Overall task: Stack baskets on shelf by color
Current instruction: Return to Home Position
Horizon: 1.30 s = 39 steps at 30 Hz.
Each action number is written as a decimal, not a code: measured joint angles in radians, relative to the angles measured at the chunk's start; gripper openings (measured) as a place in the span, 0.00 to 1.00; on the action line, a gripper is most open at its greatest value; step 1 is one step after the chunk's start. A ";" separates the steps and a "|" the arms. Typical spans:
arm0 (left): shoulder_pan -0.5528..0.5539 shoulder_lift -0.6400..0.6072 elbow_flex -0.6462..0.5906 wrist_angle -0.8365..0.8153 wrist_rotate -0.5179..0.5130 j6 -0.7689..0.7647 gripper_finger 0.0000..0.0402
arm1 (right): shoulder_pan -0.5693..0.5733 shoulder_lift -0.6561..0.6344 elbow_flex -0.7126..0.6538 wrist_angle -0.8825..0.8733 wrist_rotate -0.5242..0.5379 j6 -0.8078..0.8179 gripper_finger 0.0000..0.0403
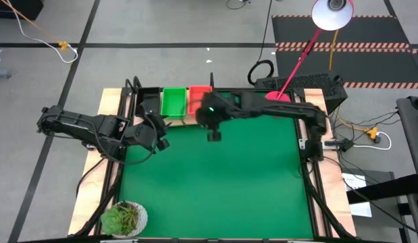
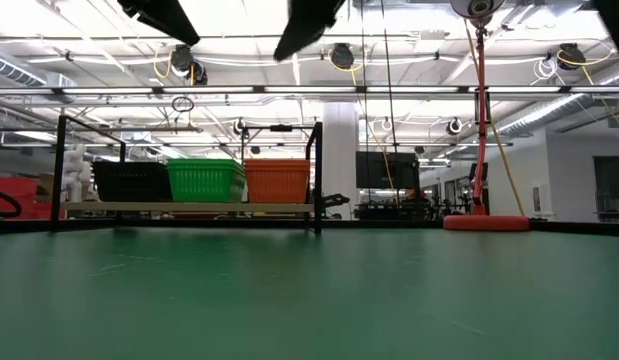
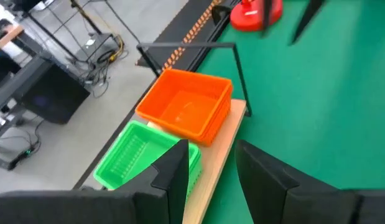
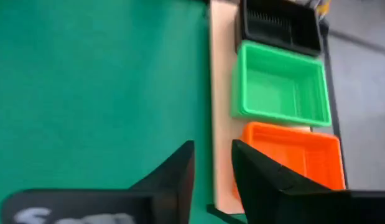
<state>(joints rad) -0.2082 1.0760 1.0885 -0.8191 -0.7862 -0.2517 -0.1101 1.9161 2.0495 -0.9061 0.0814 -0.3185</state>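
Observation:
The shelf (image 2: 189,208) stands at the green mat's far edge and carries three stacks of baskets side by side: black (image 2: 132,181), green (image 2: 205,179) and red-orange (image 2: 277,180). They rest on the light-wood board by their bottoms. They also show in the high view: black (image 1: 149,101), green (image 1: 173,101), red-orange (image 1: 197,98). My left gripper (image 1: 159,138) hovers open and empty in front of the shelf's left end, above the mat. My right gripper (image 1: 214,133) hovers open and empty just in front of the red-orange stack. The wrist views show open fingers, left (image 3: 211,168) and right (image 4: 214,165).
The green mat (image 1: 215,182) covers the table. A potted plant (image 1: 124,217) sits at the near left corner. A round red lamp base (image 2: 486,222) stands at the far right, its pole slanting up. Thin black uprights (image 2: 317,175) frame the shelf.

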 joint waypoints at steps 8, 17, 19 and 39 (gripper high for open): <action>-0.017 -0.017 -0.102 0.361 0.115 0.220 0.25 | 0.160 -0.401 -0.578 0.466 0.055 0.057 0.02; -0.017 -0.112 -0.390 0.863 0.341 0.419 0.02 | 0.288 -0.833 -1.291 1.039 0.053 0.129 0.00; -0.017 -0.130 -0.458 0.934 0.342 0.397 0.02 | 0.297 -0.903 -1.421 1.128 0.065 0.141 0.01; -0.197 -0.180 -0.923 1.419 0.314 0.202 0.01 | 0.291 -1.153 -1.960 1.530 0.023 0.123 0.00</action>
<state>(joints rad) -0.4053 0.8963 0.1659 0.5997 -0.4725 -0.0499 0.1808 0.7636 0.0898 0.6243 0.1042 -0.1958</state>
